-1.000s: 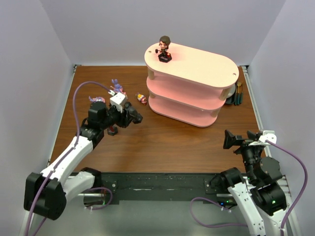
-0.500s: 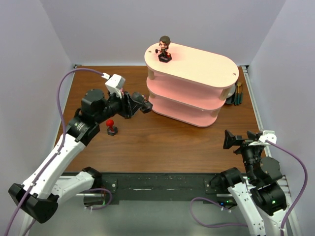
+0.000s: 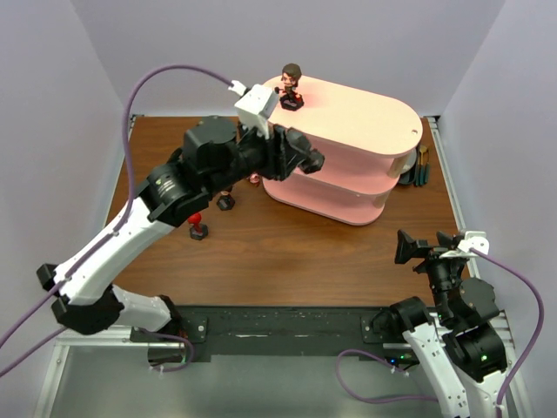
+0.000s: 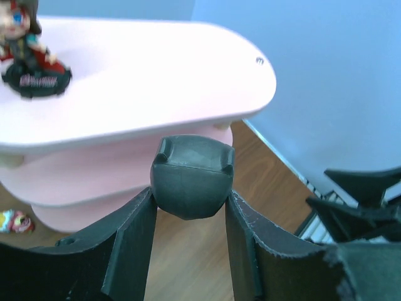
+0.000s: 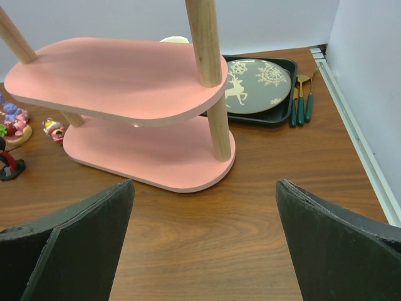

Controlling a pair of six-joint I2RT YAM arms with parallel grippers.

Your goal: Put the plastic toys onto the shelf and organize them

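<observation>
Left gripper is about half closed, both fingers pinching a dark toy. The wrist camera gives me only a blunt, rounded black face of it, end on. That could be a base, but I can't tell which figure it is, which way it faces or how its long axis lies. It hangs in the air just off the left end of the shelf, in front of the upper tiers and touching none of them.

My read: this is the carry, toy in hand and not yet set down. Next I need to get above the rim of the cream top board, move in over its bare middle, turn the toy base down, lower it until it sits, then open. The brown-haired figurine stands upright at the left end of that board, long axis vertical, facing out toward the near left, so I want room beside it and no bump.

The shelf's own long axis runs left to right across the table, its right end a little nearer me. On the wood near the shelf's left end wait a red-masked figure and a small dark one.

Right gripper is spread fully wide, holding nothing, well apart from the shelf
</observation>
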